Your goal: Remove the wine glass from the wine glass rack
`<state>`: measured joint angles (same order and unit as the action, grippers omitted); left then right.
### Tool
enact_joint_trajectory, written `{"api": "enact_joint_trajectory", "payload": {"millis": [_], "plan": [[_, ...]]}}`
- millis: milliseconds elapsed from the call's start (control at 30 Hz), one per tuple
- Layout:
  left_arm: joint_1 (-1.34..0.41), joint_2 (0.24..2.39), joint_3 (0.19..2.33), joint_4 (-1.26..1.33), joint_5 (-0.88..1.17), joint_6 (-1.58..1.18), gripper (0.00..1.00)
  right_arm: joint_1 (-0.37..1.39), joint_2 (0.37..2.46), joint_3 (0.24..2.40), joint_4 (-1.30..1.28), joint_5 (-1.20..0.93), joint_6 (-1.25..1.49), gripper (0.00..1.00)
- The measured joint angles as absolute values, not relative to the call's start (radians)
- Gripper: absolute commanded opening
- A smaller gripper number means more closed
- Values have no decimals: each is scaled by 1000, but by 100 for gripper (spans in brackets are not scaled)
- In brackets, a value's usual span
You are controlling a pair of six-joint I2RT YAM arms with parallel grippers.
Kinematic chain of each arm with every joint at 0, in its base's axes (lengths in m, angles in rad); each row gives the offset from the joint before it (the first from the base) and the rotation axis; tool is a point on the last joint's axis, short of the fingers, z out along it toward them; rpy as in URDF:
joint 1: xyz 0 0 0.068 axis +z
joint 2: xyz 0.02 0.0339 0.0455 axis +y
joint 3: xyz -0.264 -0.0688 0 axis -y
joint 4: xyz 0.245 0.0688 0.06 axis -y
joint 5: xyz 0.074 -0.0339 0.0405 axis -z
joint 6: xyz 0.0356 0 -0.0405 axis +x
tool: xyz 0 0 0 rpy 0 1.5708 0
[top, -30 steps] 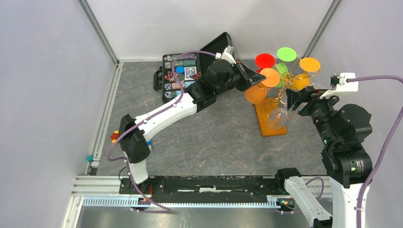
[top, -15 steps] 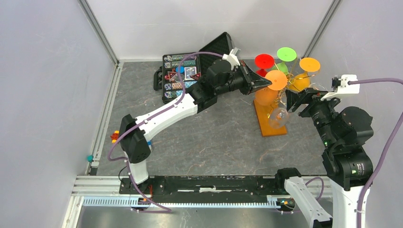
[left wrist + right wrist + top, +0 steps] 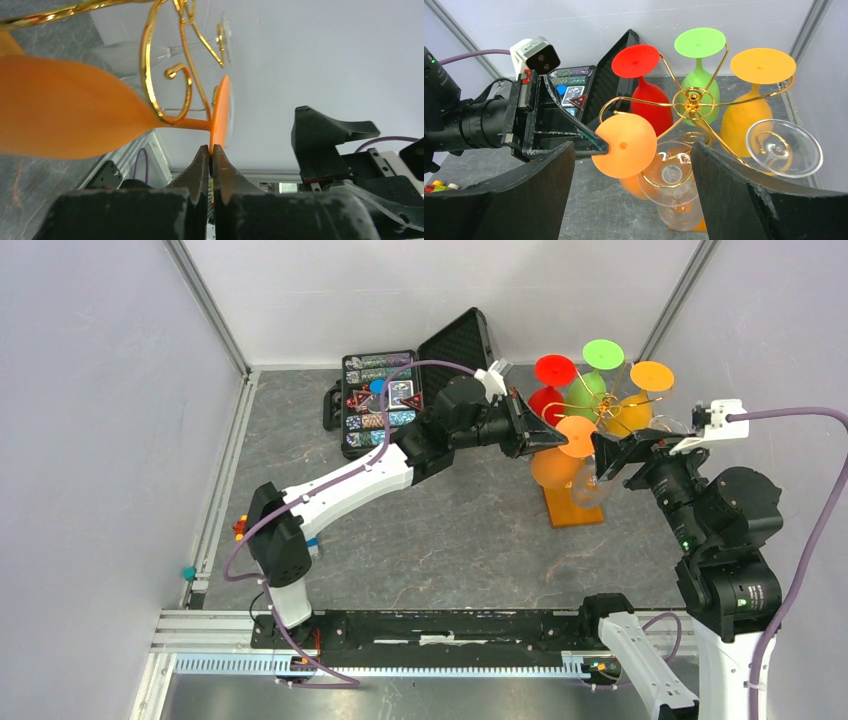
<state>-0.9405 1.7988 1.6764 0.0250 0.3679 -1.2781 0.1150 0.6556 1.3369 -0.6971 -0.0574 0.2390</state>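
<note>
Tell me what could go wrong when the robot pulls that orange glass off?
1. The left gripper only pinches the thin edge of the foot of the orange glass, so it might slip out.
2. The stem sits inside a curl of the gold rack; a crooked pull could snag and tip it.
3. The clear glasses hang close by and could get bumped.

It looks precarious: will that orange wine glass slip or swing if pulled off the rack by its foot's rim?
Probably pivots: the left gripper pinches the orange wine glass only by its thin foot rim, and the bowl looks bulky. Its stem threads a rack scroll, so it may snag.
</note>
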Motion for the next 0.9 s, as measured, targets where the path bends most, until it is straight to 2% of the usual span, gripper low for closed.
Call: {"api": "enact_joint_trajectory", "payload": {"millis": [267, 500, 700, 900], "plan": [[-940, 1666, 1570, -26, 380, -1222, 2, 115, 660, 1316, -688, -184, 192, 90], [-920, 1458, 1462, -87, 397, -1168, 2, 115, 698, 1292, -643, -397, 147, 87], [-798, 1330, 1398, -149, 410, -1164, 2, 116, 703, 1219, -526, -545, 100, 81], [-651, 1290, 1358, -229, 454, -1163, 2, 146, 716, 1148, -379, -632, 70, 76]]}}
